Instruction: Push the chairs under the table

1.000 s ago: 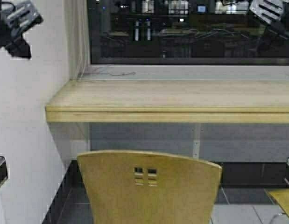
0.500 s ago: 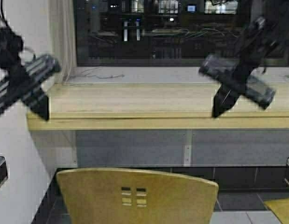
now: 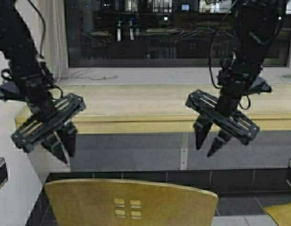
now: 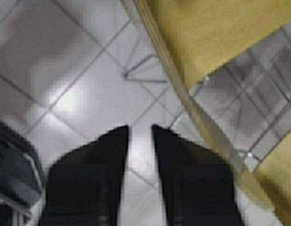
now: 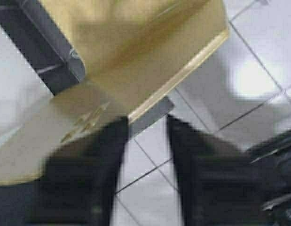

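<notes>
The approach step appears to be in hand: the plywood chair (image 3: 131, 202) stands before the long table (image 3: 150, 101), its backrest not yet touched. Next, both grippers would likely need lowering onto the backrest's top edge. The left gripper (image 3: 60, 146) and right gripper (image 3: 208, 143) are held above it, pointing down, fingers parted and empty.
</notes>
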### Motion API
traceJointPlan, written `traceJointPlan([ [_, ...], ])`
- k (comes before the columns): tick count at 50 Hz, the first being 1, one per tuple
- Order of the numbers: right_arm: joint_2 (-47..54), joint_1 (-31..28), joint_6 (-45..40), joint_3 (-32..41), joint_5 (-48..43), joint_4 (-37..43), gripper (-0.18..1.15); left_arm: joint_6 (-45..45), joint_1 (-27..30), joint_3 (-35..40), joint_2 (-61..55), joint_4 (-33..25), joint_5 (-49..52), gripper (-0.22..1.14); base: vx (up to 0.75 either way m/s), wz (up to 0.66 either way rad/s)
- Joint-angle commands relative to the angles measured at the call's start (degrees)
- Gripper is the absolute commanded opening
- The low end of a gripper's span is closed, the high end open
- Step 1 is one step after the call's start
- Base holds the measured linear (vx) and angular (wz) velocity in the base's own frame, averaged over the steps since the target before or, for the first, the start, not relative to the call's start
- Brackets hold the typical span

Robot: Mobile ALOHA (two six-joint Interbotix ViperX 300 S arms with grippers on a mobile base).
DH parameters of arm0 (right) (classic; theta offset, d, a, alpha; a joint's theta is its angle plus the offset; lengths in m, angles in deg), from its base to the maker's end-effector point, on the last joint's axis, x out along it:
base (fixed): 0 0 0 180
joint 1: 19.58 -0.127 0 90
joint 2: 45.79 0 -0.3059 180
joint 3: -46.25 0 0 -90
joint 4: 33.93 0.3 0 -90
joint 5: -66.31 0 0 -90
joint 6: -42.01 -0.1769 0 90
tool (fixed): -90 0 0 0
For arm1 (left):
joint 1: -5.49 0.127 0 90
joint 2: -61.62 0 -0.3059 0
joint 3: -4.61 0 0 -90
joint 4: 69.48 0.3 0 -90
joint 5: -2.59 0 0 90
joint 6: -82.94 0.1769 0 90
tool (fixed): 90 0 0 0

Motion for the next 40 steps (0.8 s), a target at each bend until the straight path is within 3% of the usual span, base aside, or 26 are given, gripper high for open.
traceJointPlan([
  [1, 0.18, -0.53, -0.26, 0.53, 0.97, 4.75, 0.84, -0.09, -0.09, 2.02, -1.14, -1.23, -0.62, 0.81, 0.04, 0.01],
  [21, 6.42, -1.49, -0.97, 5.10, 1.49, 20.13, 0.84, -0.53, -0.09, 6.86, -9.14, -11.87, -1.14, 0.86, 0.00, 0.00],
  [29, 8.53, -1.49, -0.97, 7.29, 2.02, 21.80, 0.84, -0.44, -0.09, 8.88, -12.13, -16.44, -2.20, 0.86, -0.02, 0.01],
  [40, 11.43, -1.49, -1.05, 11.16, 2.20, 22.06, 0.84, -0.44, 1.67, 11.87, -14.24, -16.88, -3.43, 0.86, 0.00, 0.00],
])
